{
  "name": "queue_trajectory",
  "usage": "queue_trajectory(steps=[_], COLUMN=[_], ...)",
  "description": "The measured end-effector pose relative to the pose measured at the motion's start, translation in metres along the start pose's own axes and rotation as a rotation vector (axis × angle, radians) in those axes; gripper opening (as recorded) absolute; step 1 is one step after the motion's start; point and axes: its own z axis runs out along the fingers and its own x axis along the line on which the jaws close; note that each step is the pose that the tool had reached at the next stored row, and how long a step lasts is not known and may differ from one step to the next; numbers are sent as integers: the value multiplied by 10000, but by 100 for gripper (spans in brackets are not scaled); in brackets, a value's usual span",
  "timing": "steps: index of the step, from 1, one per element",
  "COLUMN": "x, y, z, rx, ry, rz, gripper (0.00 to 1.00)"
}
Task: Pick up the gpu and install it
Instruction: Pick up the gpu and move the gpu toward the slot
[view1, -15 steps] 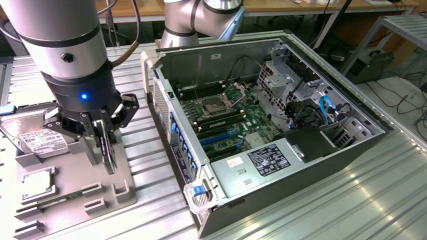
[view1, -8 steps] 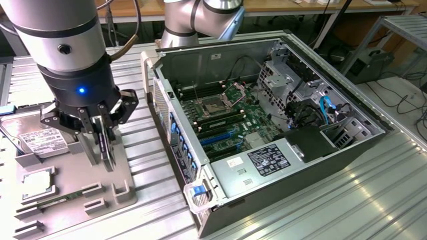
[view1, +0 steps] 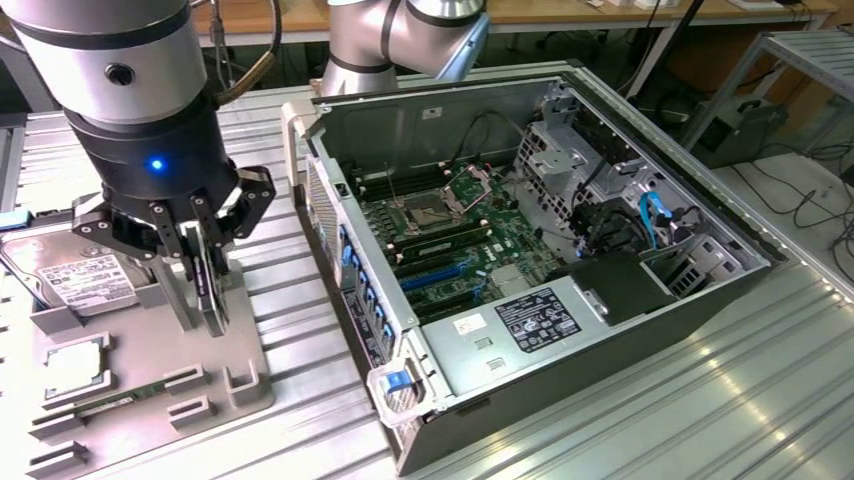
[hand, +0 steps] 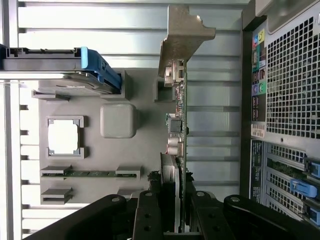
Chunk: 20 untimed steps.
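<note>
End effector: black multi-link gripper (view1: 195, 302) on a silver-and-black arm, blue light on its housing; the two fingers are pressed against opposite faces of the card, clamping it.
Task item: gpu (hand: 179, 102), a thin flat card standing on its long edge, green circuit-board edge studded with small metal connectors, bent matte silver bracket at the end far from the gripper.
Location of gpu: upright in the gripper, above the grey moulded plastic tray (view1: 254, 352), at the tray edge nearest the computer case.
Tray contents: boxy silver hard drive with white label (view1: 70, 272), standing on edge beside the gripper; square silver processor chip (hand: 64, 136) in a raised frame; narrow green memory stick (hand: 90, 174) held between two clips; smooth rounded grey block (hand: 117, 121).
Case: open grey sheet-metal computer case (view1: 400, 125) lying on its side, perforated rear panel, to the exterior view's right of the tray.
Inside case: green motherboard (view1: 461, 235) with a bare square socket, black and blue slots.
Surface: ribbed, shiny aluminium table (view1: 667, 425).
</note>
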Motion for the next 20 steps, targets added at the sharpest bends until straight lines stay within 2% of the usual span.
queue_trajectory(steps=[11, 20], x=[-2, -2], y=[5, 5], z=[-130, -138], rx=[0, 0], ry=[0, 1], rz=[-1, 0], gripper=[28, 28])
